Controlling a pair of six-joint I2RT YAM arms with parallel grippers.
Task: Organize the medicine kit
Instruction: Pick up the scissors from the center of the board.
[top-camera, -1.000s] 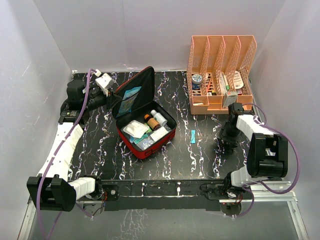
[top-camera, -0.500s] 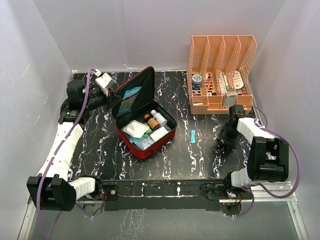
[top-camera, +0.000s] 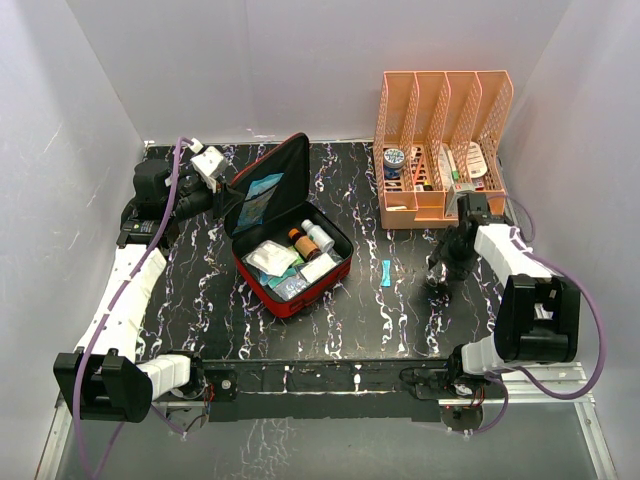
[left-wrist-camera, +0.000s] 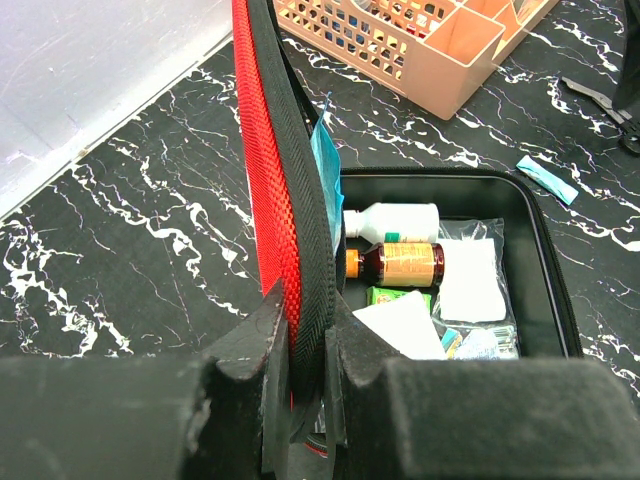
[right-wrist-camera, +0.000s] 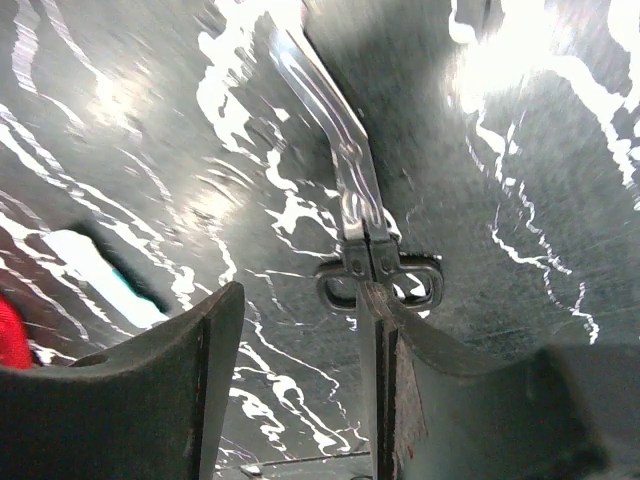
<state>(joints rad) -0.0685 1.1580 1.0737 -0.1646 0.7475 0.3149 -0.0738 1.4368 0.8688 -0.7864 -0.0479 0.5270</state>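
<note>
Overhead first: shows the medicine kit (top-camera: 290, 300) lying open on the black marbled table (top-camera: 350, 330), base just right of the left gripper (top-camera: 228, 192), lid (top-camera: 262, 190) stood upright. Pinches that lid's edge between the left fingers, closed tight on it. Holds in the base a white bottle (top-camera: 318, 237) beside a brown bottle (top-camera: 300, 244), a white pouch (top-camera: 270, 258) and a white box (top-camera: 320, 267). Puts the right gripper (top-camera: 443, 275) well right of the kit, pointed down at the table, a small blue packet (top-camera: 385, 272) to its left and the orange-pink file rack (top-camera: 440, 110) just beyond, slots filled with items too small to name.

Next, from the left wrist: has both fingers (left-wrist-camera: 265, 370) pressed on the red-and-black lid edge rising between them. Beyond the fingertips and rightward, shows the black-lined base with the two bottles, a green box (left-wrist-camera: 385, 297) and the gauze pouch. Tucks a teal sachet (left-wrist-camera: 325, 170) inside the lid.

Lastly, from the right wrist: finds the fingers (right-wrist-camera: 150, 390) apart, gripping nothing. Lays a metal ring-handled tool (right-wrist-camera: 345, 170) on the table, rings right at the tip of the finger on the view's right; cannot tell whether touching.
</note>
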